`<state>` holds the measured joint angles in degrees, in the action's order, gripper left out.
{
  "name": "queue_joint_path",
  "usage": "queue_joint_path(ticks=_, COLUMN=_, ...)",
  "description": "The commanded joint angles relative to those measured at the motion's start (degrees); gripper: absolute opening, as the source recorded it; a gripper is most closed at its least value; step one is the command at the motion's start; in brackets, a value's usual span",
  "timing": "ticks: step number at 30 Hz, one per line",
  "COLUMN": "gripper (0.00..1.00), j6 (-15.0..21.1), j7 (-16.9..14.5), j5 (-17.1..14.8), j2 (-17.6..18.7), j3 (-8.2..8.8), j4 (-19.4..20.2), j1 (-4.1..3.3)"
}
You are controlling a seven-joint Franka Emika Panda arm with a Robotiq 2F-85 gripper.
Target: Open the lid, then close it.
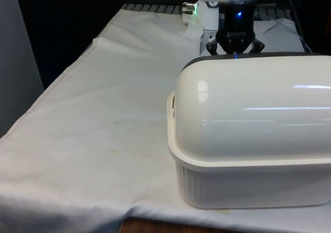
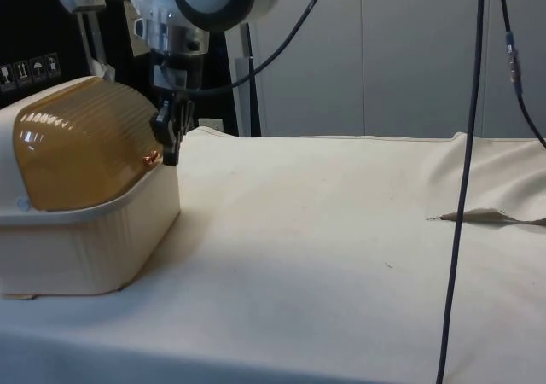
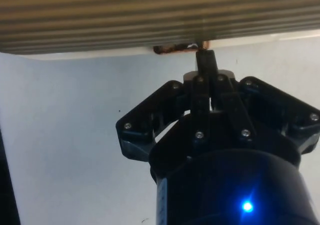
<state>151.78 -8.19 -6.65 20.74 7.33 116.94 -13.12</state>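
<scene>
Evidently at the very start of the job — lid [image 2: 81, 141] down, ribbed amber dome seated on the cream base [image 2: 85, 247] of the bread box, which stands at the table's edge on the white cloth [image 2: 341, 230], towards the front view's right. Gripper [image 2: 171, 141] hanging just off the lid's lower front rim, fingers [image 3: 206, 65] pressed together with no gap between them, tips right at a small copper-coloured handle [image 3: 175, 48] on that rim. Holding nothing, by the look of it — touching or only just beside the handle, hard to say. Opening step in hand, then, not yet begun. Next move probably: hook or push under that handle and carry it up and back along the dome's curve — following the arc, not a straight lift, or risk slipping off the small lip.
</scene>
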Motion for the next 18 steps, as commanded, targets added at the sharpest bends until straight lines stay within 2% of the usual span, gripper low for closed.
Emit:
queue_joint_path(ticks=1, gripper=0.00, j6=-0.29, j7=-0.40, j5=-0.86, j2=-0.40, j3=-0.57, j4=0.11, j1=0.23)
queue_joint_path(ticks=6, gripper=0.00, j6=-0.74, j7=-0.17, j5=-1.15, j2=-0.69, j3=-0.97, j4=0.00, j1=0.29)
queue_joint_path(ticks=7, gripper=0.00, j6=-0.34, j7=0.29, j5=-0.11, j2=-0.46, j3=-0.40, j4=0.00, j1=0.00)
queue_joint_path(ticks=8, gripper=0.00, j6=-0.86, j7=-0.23, j5=-1.38, j2=-0.69, j3=-1.15, j4=0.00, j1=0.34)
queue_joint_path(ticks=12, gripper=0.00, j6=-1.32, j7=-0.63, j5=-2.58, j2=-0.74, j3=-1.49, j4=-0.11, j1=0.52)
queue_joint_path(ticks=16, gripper=0.00, j6=-1.55, j7=-0.63, j5=-2.75, j2=-0.52, j3=-1.43, j4=-0.34, j1=0.29)
queue_joint_path(ticks=17, gripper=0.00, j6=-1.09, j7=-0.06, j5=-1.89, j2=-0.52, j3=-0.92, j4=-0.11, j1=0.00)
queue_joint_path(ticks=18, gripper=0.00, j6=-1.55, j7=-0.52, j5=-2.58, j2=-0.46, j3=-1.43, j4=-0.34, j1=0.23)
